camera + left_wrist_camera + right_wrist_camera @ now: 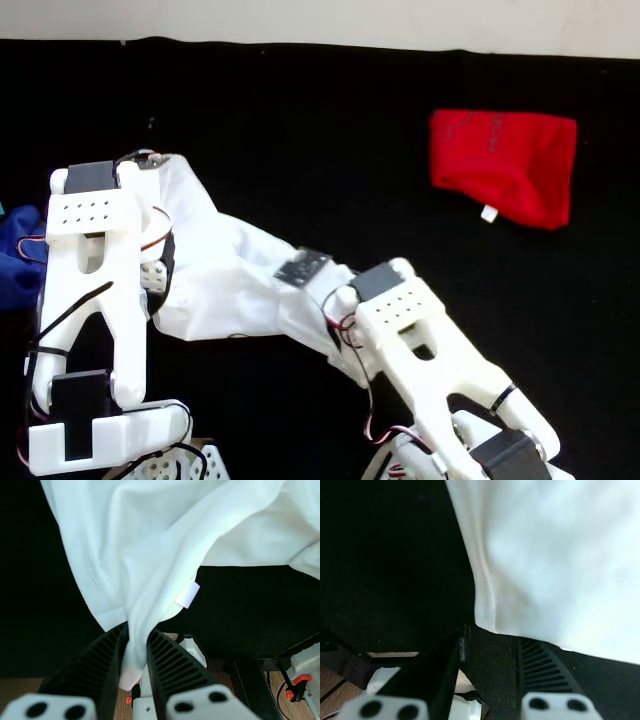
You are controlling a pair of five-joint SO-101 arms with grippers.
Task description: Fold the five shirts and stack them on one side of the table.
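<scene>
The left wrist view shows the left gripper (136,630) pinched tight on a bunched corner of the white shirt (165,545). The right wrist view shows the right gripper (490,640) parted at that shirt's hem, gripping nothing. The high view adds two more shirts, three in all: a folded red shirt (505,165) well apart from the white one and a blue shirt (18,255) near it.

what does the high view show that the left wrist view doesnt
High view adds: a red shirt lying folded toward the table's far right, and a blue shirt at the left edge. Left wrist view adds: the left jaws shut on a bunched edge of the white shirt, plus a small white tag on that shirt. Both share: the white shirt and the black table.
</scene>
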